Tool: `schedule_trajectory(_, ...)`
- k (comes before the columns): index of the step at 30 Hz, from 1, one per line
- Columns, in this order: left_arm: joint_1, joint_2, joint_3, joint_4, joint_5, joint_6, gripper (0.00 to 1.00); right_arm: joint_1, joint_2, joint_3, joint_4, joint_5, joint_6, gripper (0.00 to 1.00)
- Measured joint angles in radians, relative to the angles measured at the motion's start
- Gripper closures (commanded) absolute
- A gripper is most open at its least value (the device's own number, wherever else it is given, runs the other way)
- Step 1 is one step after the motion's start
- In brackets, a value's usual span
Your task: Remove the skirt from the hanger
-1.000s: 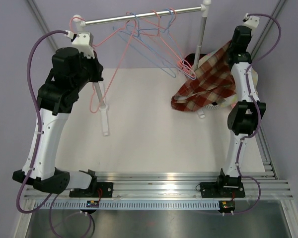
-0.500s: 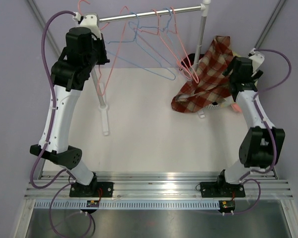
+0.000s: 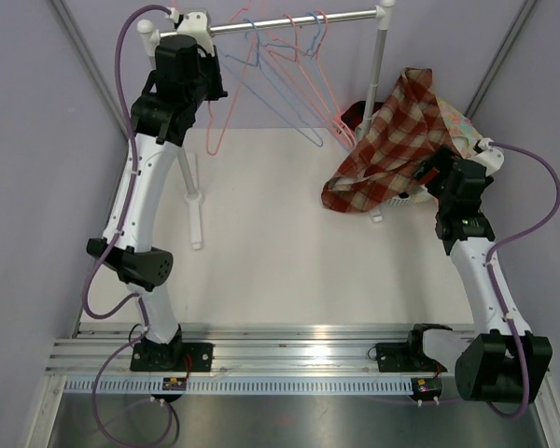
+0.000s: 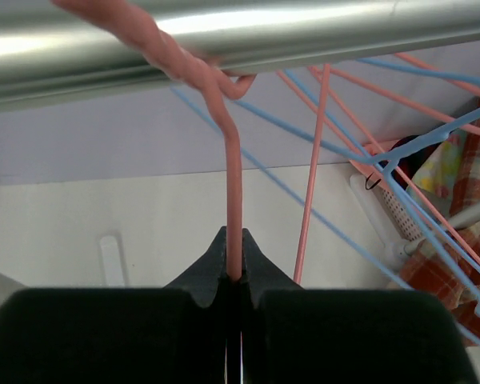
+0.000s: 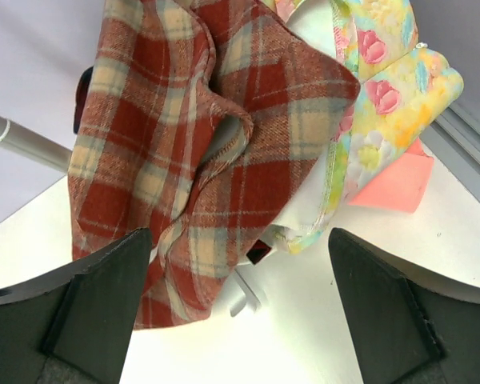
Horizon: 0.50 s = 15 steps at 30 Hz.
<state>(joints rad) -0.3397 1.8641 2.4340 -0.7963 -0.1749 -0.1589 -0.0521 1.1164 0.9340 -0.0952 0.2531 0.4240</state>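
The red plaid skirt (image 3: 389,149) lies heaped over a white basket (image 3: 403,198) at the back right, off any hanger I can see; it fills the right wrist view (image 5: 184,136). My right gripper (image 3: 429,175) is open and empty just right of it, jaws wide apart (image 5: 240,320). My left gripper (image 3: 210,93) is up at the rail (image 3: 289,21), shut on the wire of a bare pink hanger (image 4: 234,184) whose hook sits over the rail (image 4: 304,32); the hanger's lower part (image 3: 214,131) hangs below the gripper.
Several blue and pink hangers (image 3: 294,84) hang bunched on the rail and lean down toward the skirt. A floral cloth (image 3: 457,121) and a pink piece (image 5: 392,186) lie beside the skirt. The rack's posts (image 3: 381,75) (image 3: 191,177) stand on the white table.
My left arm has moved to the rail with the pink hanger. My right arm has dropped and moved toward the front of the table, away from the top of the skirt.
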Motion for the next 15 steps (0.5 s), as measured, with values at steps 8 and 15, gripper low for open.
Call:
schedule_trajectory(8, 0.005, 0.043, 0.002, 0.054, 0.06, -0.031, 1.0, 0.001, -0.041, -0.015, -0.008, -0.044, 0.002, 0.01)
schedule_trajectory(15, 0.008, 0.04, -0.072, 0.058, 0.094, -0.056, 1.0, 0.001, -0.044, -0.015, -0.013, -0.064, 0.004, 0.01)
